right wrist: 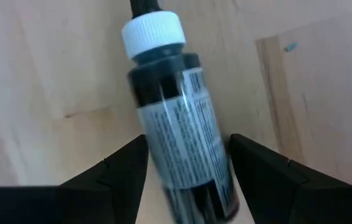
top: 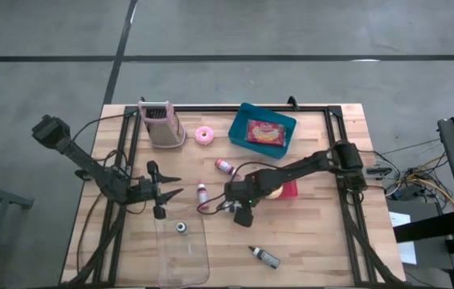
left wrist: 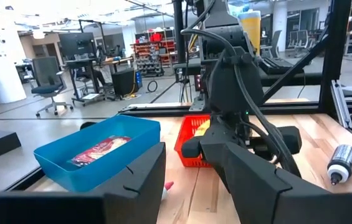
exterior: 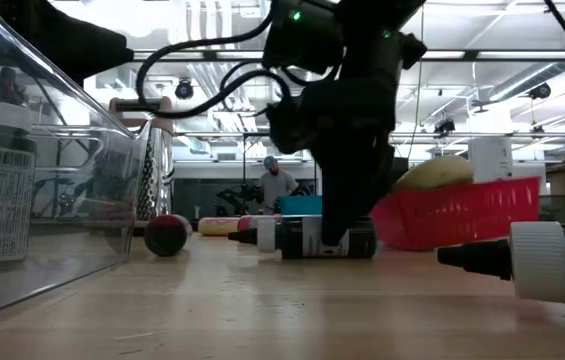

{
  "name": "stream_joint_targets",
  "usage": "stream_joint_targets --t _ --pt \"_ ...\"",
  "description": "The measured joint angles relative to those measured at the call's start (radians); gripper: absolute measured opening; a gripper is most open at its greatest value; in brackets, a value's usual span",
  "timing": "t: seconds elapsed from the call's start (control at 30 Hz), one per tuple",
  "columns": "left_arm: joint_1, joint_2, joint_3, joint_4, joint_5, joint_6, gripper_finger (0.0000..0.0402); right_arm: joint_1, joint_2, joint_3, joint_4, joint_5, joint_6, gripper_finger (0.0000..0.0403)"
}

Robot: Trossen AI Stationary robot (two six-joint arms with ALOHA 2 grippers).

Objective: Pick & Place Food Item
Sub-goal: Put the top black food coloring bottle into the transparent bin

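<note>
Robotics lab, office chairs [left wrist: 46,74], stocked shelving [left wrist: 157,53], ceiling strip lights [exterior: 522,55]

High view straight down; low view table-level; both show table [top: 323,241].

The surface [top: 315,233] is light wood with dark lines between its boards. The bottle [right wrist: 179,124] is black with a white cap and a white label of tiny print. The red basket [exterior: 462,215] holds something pale yellow. The blue tray [top: 263,127] holds a red packet [top: 264,132]. The toy donut [top: 204,135] is pink.
</note>
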Motion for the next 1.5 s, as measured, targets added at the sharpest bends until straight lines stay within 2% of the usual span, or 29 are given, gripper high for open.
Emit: stream_joint_targets --t 0.3,0.4,0.57,0.97,1.13,1.33,1.5 --pt "0.0 0.0 -0.002 0.0 0.0 0.0 0.0163 0.007 0.008 0.015 0.01 0.058 -0.052 0.0209" --pt "0.0 0.0 -0.002 0.0 0.0 0.0 0.0163 0.013 0.001 0.015 0.019 0.065 -0.065 0.0172" --pt "-0.001 0.0 -0.002 0.0 0.0 0.0 0.0163 0.022 -0.001 0.015 0.02 0.063 -0.09 0.0086" --pt "0.0 0.0 -0.002 0.0 0.0 -0.004 0.0163 0.031 -0.075 0.013 0.082 0.069 -0.102 0.0085" --pt "0.0 0.001 -0.003 0.0 -0.001 -0.004 0.0163 0.042 -0.141 0.014 0.143 0.169 -0.126 0.0085" --pt "0.0 0.001 -0.005 0.001 0.001 0.005 0.0163 0.082 -0.183 0.011 0.398 0.29 -0.26 0.0085" --pt "-0.001 0.002 -0.005 0.107 0.028 0.063 0.0163 0.107 -0.182 -0.003 0.642 0.368 -0.393 0.0085"
